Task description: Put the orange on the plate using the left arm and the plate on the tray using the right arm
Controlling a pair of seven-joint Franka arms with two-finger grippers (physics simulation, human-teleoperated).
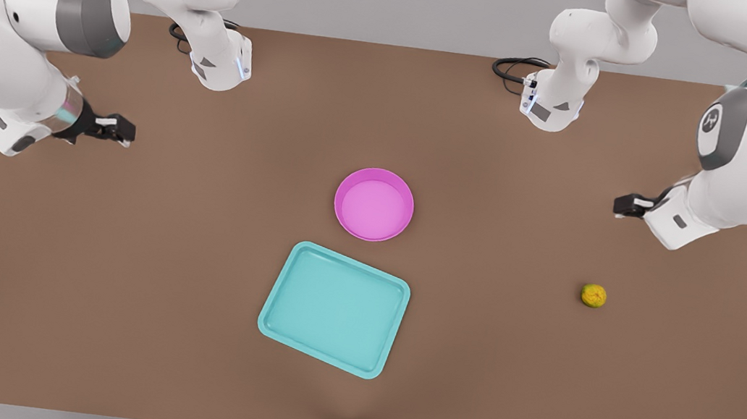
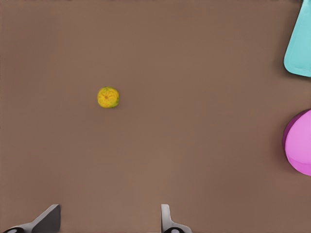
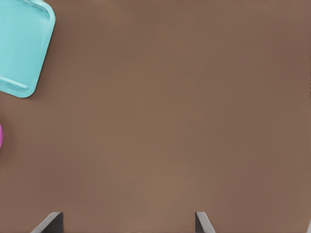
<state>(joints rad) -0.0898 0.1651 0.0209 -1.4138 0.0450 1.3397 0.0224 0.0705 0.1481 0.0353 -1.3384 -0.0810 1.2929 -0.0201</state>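
The orange (image 1: 593,295) sits alone on the brown table (image 1: 115,275) at the right of the front view, below the left gripper (image 1: 626,205), which hangs at the right edge, fingers spread and empty. The right gripper (image 1: 118,128) waits at the left edge, also open and empty, well apart from the pink plate (image 1: 373,204) at centre. The teal tray (image 1: 334,308) lies just below the plate, apart from it. Bare tabletop surrounds the orange, giving free approach.
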